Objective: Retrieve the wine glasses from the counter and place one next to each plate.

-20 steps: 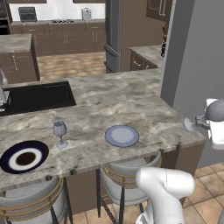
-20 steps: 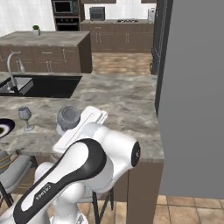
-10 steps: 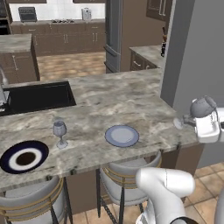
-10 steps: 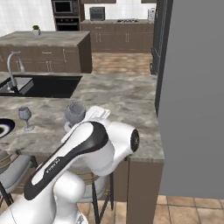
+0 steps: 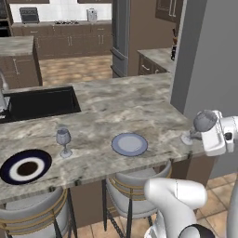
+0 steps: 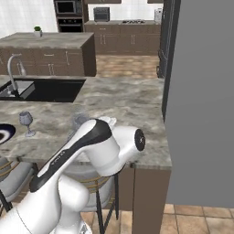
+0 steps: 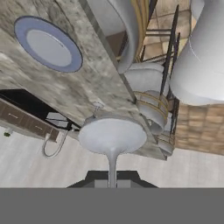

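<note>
The gripper [image 5: 199,135] is clamped on the stem of a clear grey-blue wine glass [image 5: 204,121], with a pale blue-grey round plate [image 5: 129,144] off to its left.

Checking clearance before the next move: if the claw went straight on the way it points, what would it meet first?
Likely the island top near the pale blue-grey plate; the claw, shut on a wine glass, points there. Depth unclear.

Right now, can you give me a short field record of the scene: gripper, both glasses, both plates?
gripper: shut on the held glass, off the island's right end
held glass: tilted, carried above the island edge
standing glass: upright on the island, beside the navy-rimmed plate
navy-rimmed plate: glass already next to it
pale blue plate: no glass beside it yet
</note>
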{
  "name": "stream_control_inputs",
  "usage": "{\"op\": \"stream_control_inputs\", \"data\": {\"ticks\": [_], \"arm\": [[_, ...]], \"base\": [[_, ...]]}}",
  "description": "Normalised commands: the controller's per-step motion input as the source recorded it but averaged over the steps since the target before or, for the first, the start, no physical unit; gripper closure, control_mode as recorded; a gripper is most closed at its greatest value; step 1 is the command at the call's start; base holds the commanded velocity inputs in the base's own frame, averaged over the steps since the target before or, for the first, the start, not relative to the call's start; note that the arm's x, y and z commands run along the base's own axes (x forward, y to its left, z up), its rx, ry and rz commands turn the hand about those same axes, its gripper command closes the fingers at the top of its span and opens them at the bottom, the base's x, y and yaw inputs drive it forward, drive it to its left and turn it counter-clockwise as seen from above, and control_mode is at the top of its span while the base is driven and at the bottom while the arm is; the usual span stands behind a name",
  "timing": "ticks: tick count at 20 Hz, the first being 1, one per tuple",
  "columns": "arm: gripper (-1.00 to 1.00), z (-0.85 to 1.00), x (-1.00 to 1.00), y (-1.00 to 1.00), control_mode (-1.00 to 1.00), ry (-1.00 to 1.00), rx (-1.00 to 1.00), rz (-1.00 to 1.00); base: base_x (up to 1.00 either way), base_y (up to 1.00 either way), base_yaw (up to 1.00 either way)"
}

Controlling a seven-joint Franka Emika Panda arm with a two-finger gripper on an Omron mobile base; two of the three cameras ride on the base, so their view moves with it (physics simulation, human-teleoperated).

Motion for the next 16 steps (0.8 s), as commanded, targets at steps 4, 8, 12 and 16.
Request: {"op": "stream_control_inputs", "data": {"ticks": [4,8,12,16], "arm": [[1.00,-0.15,0.53,0.00,-1.00,0.07,0.00,-0.03],[1.00,-0.11,0.62,0.00,-1.00,0.12,0.00,0.00],[1.00,-0.14,0.65,0.00,-1.00,0.06,-0.02,-0.01],[1.00,-0.16,0.56,0.00,-1.00,0.01,-0.01,0.00]], "base": [[0.00,0.00,0.00],[0.00,0.00,0.00],[0.00,0.00,0.00],[0.00,0.00,0.00]]}}
